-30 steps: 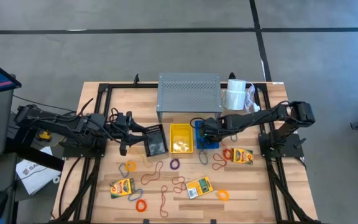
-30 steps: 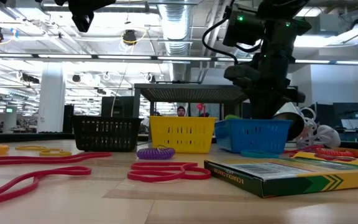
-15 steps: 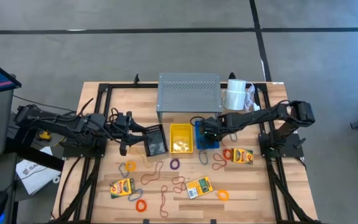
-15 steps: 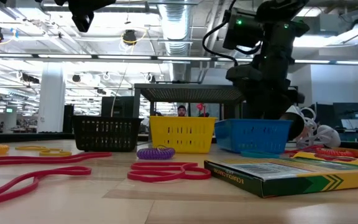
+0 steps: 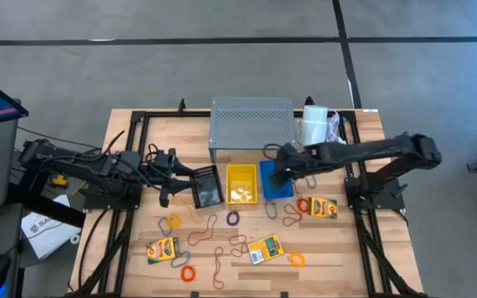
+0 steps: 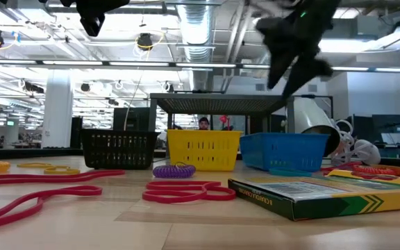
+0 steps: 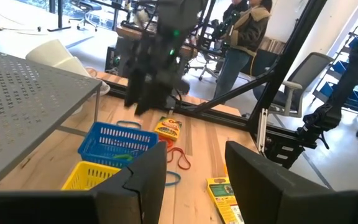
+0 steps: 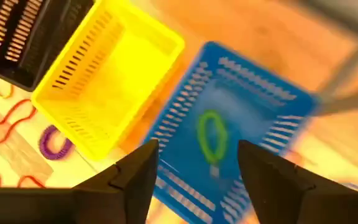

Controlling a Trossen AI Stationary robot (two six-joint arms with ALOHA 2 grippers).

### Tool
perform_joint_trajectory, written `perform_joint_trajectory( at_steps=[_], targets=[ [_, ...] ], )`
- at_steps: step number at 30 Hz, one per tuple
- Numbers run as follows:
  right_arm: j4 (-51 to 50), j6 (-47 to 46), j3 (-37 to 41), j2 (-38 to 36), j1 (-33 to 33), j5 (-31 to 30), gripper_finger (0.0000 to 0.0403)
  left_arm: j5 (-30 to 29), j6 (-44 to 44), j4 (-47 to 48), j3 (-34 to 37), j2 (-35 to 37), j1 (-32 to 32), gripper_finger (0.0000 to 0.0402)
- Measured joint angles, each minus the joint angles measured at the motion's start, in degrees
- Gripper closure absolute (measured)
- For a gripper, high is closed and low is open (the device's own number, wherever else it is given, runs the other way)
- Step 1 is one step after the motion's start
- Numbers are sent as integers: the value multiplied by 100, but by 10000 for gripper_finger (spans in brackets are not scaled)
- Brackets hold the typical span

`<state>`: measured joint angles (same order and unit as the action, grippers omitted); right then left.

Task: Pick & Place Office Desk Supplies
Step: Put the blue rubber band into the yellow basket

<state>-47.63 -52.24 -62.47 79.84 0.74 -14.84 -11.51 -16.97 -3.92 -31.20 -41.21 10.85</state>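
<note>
Wooden surface [image 5: 346, 248], seen from above. Grey perforated riser [image 5: 252, 122] at the far edge, white roll [image 5: 312, 126] just beside it. In front of the riser stand three baskets in a row: black [image 5: 206, 186], yellow [image 5: 241, 183], blue [image 5: 276, 180]. A green rubber-band loop [image 8: 211, 137] lies in the blue basket. Crayon boxes [image 5: 265, 248] and further loops [image 5: 233, 218] are scattered toward the near edge. Right hand [image 5: 281, 163] hovers above the blue basket, fingers [image 8: 135, 177] spread wide, empty. Left hand [image 5: 172, 176] waits beside the black basket, fingers apart, empty.
</note>
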Motion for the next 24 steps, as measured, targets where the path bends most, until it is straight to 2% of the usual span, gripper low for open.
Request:
perform_joint_trajectory(
  at_steps=[6,12,18,24],
  targets=[
    [-1565,-616,-14,-716,287,-198,225,-1,0,4,0,0,0,243],
    [-2599,-1017,184,-843,554,-194,246,0,20,8,0,0,0,243],
    [-2446,-1232,890,-833,465,-11,233,-1,20,7,0,0,0,243],
    [-1304,-1232,1535,-833,253,204,198,0,20,7,0,0,0,243]
  ],
)
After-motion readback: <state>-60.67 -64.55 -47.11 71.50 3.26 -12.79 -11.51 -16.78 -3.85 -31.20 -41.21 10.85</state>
